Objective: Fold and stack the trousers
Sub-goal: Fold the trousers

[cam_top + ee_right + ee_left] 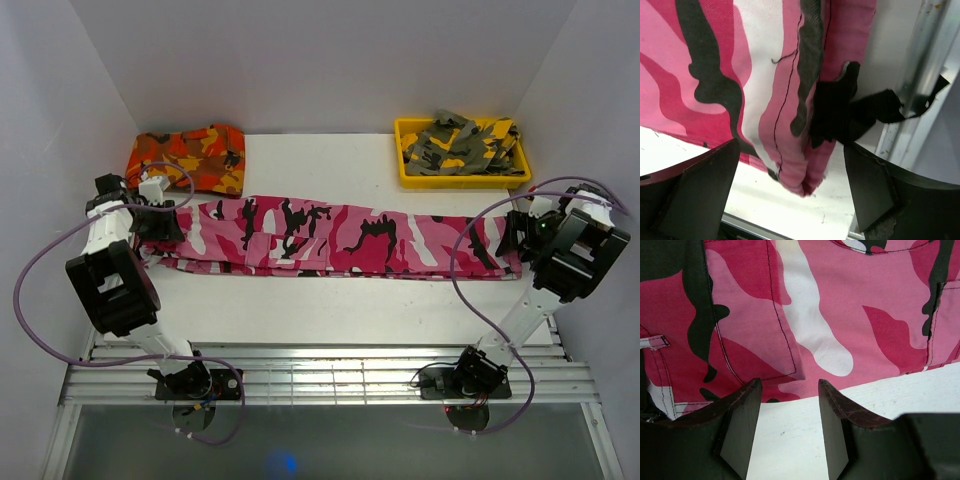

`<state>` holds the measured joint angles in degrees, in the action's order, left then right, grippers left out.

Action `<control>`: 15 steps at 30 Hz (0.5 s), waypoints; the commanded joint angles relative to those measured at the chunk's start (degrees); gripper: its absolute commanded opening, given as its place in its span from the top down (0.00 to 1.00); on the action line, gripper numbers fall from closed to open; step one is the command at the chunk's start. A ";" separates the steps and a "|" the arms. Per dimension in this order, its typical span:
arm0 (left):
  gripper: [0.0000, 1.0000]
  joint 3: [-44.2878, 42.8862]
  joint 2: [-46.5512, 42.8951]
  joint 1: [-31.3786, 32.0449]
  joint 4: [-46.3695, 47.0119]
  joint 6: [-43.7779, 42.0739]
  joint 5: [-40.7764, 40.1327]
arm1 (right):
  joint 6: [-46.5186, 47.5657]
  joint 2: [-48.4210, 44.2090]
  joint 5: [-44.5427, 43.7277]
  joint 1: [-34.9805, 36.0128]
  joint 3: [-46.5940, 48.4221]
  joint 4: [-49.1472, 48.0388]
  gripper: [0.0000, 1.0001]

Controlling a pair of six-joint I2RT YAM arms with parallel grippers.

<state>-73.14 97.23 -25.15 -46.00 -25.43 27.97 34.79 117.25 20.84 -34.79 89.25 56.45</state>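
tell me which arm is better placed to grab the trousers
Probably right: the right gripper, open, straddles the trousers at the hem; the left gripper is part open above the trousers, its fingertips near the fabric's edge.

The trousers (340, 238) are matt woven cloth with a fine grain and black stitched seams. The desk (330, 300) is smooth, matt white. Upper right, the yellow bin (455, 182) looks like smooth plastic. Along the bottom, the ribbed rail (330, 372) is bare metal.

On my white desk (330, 310) I see the pink camouflage trousers (340, 238) laid flat in a long band across the middle, folded orange camouflage trousers (190, 158) back left, a yellow bin (460, 181) back right.
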 commanded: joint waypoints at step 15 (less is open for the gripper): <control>0.40 -1.48 -0.73 0.19 -0.14 -0.32 1.74 | -5.96 3.60 7.01 -1.95 0.83 -0.99 0.92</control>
<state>-73.14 97.27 -25.15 -46.11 -25.45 28.10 30.28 119.46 24.62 -34.68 88.36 53.91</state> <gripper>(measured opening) 0.596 0.109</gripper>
